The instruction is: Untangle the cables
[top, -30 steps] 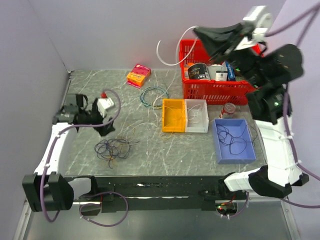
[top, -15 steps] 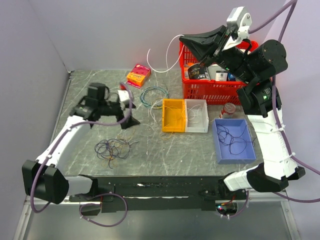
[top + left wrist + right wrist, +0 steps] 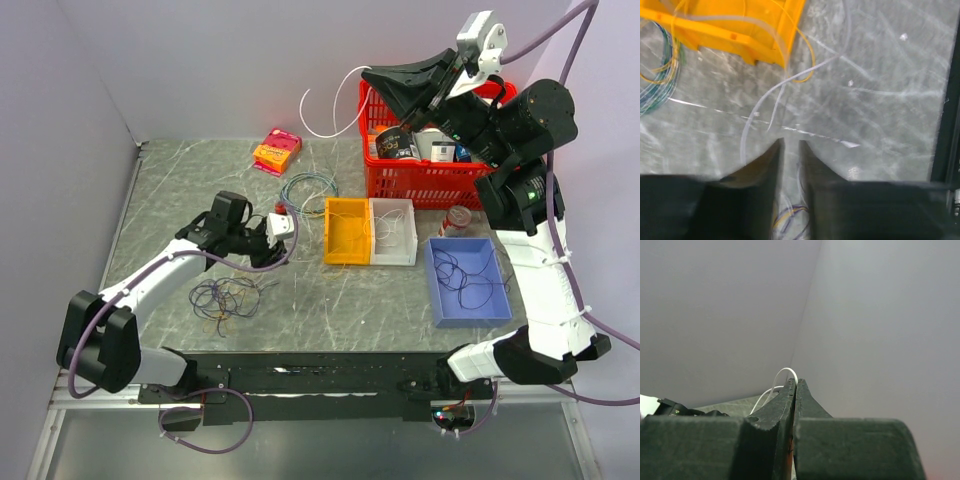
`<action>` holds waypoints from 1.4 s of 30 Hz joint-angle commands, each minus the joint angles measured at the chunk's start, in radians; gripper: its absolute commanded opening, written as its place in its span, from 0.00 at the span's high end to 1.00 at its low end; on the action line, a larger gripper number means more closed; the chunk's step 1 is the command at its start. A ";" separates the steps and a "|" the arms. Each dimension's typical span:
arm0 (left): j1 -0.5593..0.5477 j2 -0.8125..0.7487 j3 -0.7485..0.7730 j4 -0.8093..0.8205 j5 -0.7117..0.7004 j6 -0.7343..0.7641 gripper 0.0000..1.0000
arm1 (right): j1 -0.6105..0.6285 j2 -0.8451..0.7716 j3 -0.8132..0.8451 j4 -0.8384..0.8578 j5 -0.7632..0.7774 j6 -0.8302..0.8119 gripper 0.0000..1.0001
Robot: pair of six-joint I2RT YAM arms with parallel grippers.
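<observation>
Right gripper [image 3: 794,384], clamped on one lifted white strand [image 3: 785,369], should next keep it held high while the left gripper closes.

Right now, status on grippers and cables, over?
Left gripper slightly open, empty. Right gripper shut on white cable, high near red basket. Tangled bunch on table, near left gripper.

Grey marbled table top [image 3: 180,190]. Upper right: red basket [image 3: 430,186] holding tins and cartons. Upper centre: pink-and-orange box [image 3: 277,150], with a blue-green wire coil [image 3: 305,190] just below it. Centre: yellow tray [image 3: 348,235] touching white tray [image 3: 393,203]. Lower right: blue tray [image 3: 472,318]. Small can [image 3: 458,217] between blue tray and basket.
</observation>
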 commanded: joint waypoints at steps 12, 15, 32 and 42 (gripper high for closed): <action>0.256 -0.173 -0.065 0.006 -0.089 -0.064 0.99 | -0.098 -0.094 -0.051 -0.160 0.385 -0.125 1.00; 0.406 -0.196 -0.067 0.003 -0.073 -0.072 0.99 | -0.230 -0.146 -0.142 -0.120 0.390 -0.033 1.00; 0.066 0.015 0.017 0.096 -0.055 -0.082 0.12 | -0.278 -0.217 -0.274 -0.023 0.255 0.073 1.00; -0.035 0.209 0.128 0.138 -0.156 0.036 0.12 | -0.280 -0.220 -0.250 -0.033 0.220 0.074 1.00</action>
